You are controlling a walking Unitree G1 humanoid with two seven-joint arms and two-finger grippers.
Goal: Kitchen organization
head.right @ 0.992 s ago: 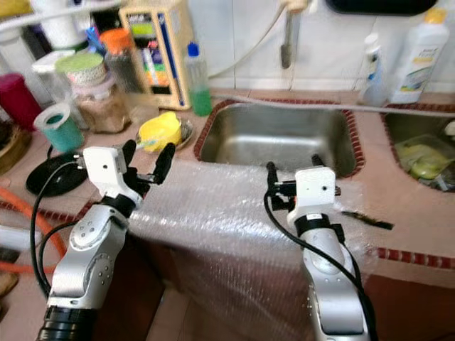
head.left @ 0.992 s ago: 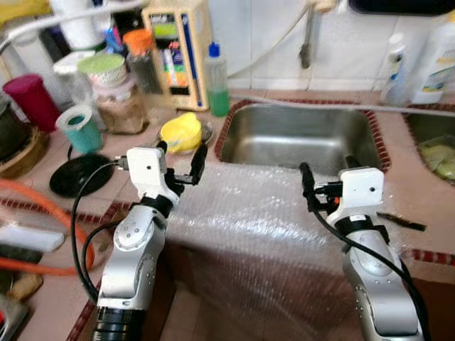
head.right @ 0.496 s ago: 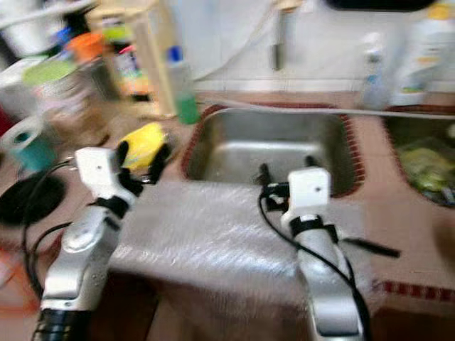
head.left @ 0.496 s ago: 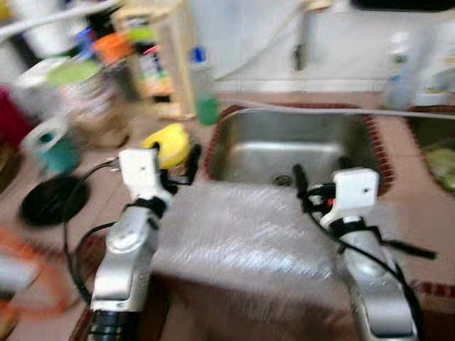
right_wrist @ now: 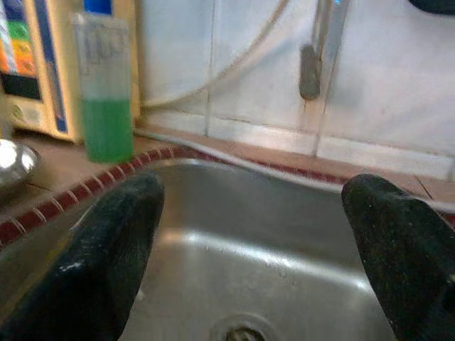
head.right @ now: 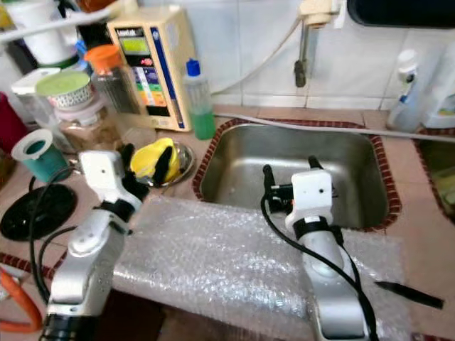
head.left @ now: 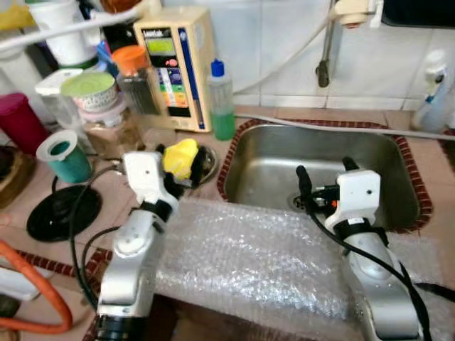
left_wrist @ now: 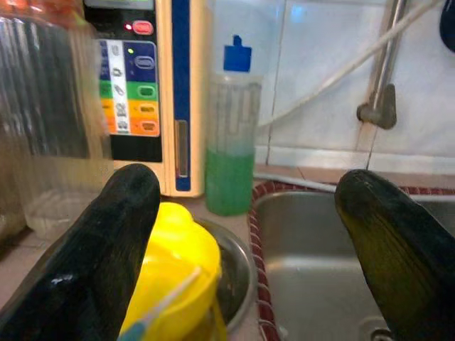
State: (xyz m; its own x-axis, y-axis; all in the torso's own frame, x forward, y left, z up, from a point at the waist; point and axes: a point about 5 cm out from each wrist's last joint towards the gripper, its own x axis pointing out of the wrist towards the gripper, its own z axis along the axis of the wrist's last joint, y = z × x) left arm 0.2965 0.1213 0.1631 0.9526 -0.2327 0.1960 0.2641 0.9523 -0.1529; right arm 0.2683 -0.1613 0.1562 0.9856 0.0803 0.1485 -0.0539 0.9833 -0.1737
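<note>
Left end effector hovered spread beside yellow plastic squeezer in small steel bowl on tiled desk, just left of steel sink. Squeezer judged light, rigid, smooth; likely slippery. Best hold: across narrow sides. Clear bubble-wrap sheet lay over desk's front edge: soft, shifty. Right end effector was spread, empty, over sink.

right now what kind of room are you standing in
A home kitchen, most likely: a steel sink set in a tiled counter, a bottle of green dish soap beside it, and food jars crowded at the left.
</note>
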